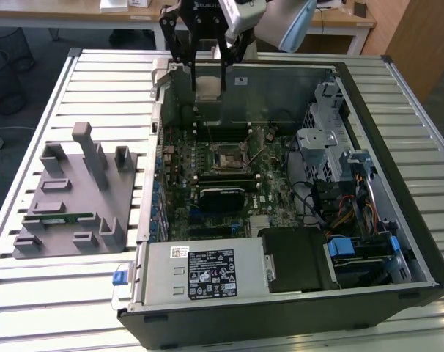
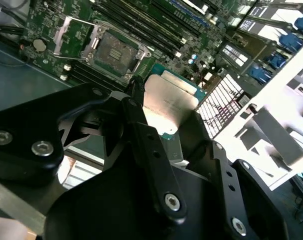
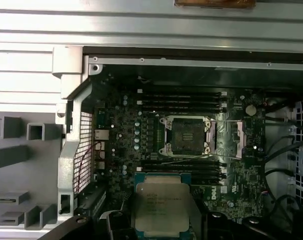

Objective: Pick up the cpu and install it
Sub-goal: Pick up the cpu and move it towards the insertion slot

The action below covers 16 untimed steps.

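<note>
The cpu [image 3: 161, 207] is silver-grey, seemingly green-rimmed; the hand [image 1: 209, 88] black; the motherboard [image 3: 116, 135] green.

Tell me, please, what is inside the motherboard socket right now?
Nothing: the socket lies open and bare, its lid swung aside. The cpu is in the hand, whose fingers cover its edges.

This looks like a robotics lab in an office room. A slatted metal worktop [image 1: 68, 301] carries an opened desktop computer case [image 1: 295, 319] and a grey parts fixture [image 1: 64, 216], with wooden desks [image 1: 53, 13] behind.
</note>
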Tool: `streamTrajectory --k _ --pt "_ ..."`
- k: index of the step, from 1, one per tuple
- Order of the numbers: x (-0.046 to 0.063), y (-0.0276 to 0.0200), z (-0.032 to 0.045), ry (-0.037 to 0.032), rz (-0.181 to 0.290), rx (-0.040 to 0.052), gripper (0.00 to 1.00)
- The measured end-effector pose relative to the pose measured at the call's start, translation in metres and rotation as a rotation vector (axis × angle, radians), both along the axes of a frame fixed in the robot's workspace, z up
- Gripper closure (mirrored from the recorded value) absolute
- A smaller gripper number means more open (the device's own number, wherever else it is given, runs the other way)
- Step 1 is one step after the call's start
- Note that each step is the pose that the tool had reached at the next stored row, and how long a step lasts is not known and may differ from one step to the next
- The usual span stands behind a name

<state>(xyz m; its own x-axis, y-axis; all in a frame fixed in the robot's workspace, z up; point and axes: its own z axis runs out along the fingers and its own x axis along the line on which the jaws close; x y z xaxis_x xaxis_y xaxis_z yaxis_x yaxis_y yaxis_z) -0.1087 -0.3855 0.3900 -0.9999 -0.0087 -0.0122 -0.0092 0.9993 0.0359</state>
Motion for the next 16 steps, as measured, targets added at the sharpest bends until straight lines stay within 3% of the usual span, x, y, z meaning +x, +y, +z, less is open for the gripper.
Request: streamTrajectory --k 16 --pt "0.026 0.0017 -0.0007 0.0000 0.000 0.0000 0.47"
